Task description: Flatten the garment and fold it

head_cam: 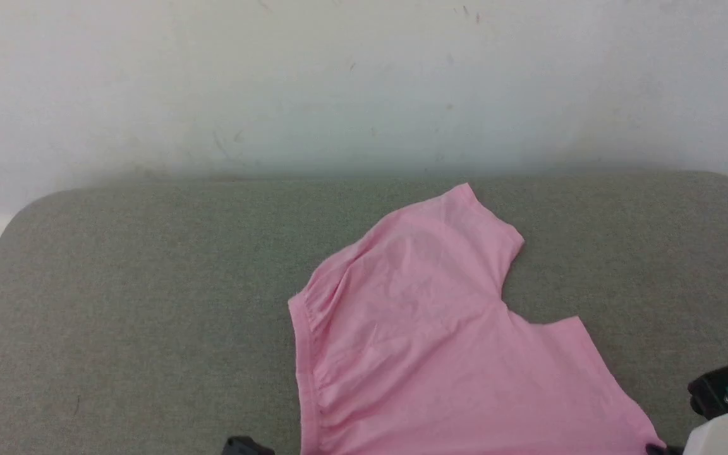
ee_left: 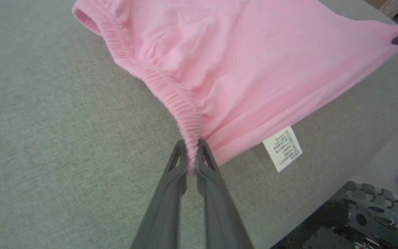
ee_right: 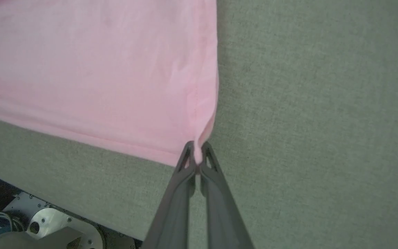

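Two claws grip the pink shorts (head_cam: 414,328) along their near side. The left claw (ee_left: 192,152) is clamped on the end of the gathered waistband (ee_left: 164,86), and the right claw (ee_right: 196,154) is pinched shut on the corner of a leg hem (ee_right: 204,86). The shorts lie right of centre on the grey cloth-covered tabletop (head_cam: 149,284), waistband toward the robot's left, one leg pointing to the far side. A white printed label (ee_left: 282,148) hangs out below the held edge. Holding opposite ends of one side likely serves to draw that edge straight, so the fabric spreads flat before any fold. Soft creases remain beside the waistband, so flattening looks unfinished and folding not yet begun.
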Robot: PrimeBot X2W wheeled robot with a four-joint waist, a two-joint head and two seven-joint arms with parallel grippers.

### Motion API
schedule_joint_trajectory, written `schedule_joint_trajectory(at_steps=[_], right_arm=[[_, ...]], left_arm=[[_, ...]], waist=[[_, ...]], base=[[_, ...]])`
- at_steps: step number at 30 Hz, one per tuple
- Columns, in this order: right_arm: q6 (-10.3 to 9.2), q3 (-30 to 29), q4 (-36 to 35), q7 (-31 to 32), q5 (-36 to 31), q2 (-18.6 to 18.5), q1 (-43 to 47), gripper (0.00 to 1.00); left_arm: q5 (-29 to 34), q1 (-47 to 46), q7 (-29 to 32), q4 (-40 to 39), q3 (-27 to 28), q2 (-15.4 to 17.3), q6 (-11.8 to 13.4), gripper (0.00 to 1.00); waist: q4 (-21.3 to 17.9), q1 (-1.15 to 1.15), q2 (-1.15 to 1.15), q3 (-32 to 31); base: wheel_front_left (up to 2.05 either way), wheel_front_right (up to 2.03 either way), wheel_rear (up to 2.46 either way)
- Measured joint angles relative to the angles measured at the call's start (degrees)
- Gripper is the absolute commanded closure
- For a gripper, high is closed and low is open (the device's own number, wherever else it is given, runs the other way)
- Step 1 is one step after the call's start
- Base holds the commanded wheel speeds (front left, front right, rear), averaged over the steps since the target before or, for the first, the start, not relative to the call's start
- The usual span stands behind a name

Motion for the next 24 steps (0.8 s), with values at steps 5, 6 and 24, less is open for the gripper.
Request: schedule_joint_trajectory(at_steps=[5, 6, 24], right_arm=[[0.01, -8.29, -8.08, 11.29, 1.29, 0.73, 10.51, 1.00], [0.00, -9.89, -9.57, 12.98, 1.18, 1.02, 12.10, 1.00], [-0.02, -18.74, -22.73, 13.23, -2.02, 5.28, -2.47, 1.00]], left_arm=[[-1.56, 5.84, 3.41, -2.82, -2.69, 1.65, 0.19, 1.00], [-1.98, 6.48, 3.92, -3.10, -3.03, 1.66, 0.18, 1.00], [-0.11, -4.95, 3.87, -9.78, 0.34, 1.83, -0.34, 1.00]], waist=[[0.55, -0.01, 0.00, -0.40], [0.67, 0.00, 0.00, -0.28], [5.14, 0.01, 0.00, 6.21]], base=[[0.00, 0.00, 0.00], [0.00, 0.00, 0.00], [0.00, 0.00, 0.00]])
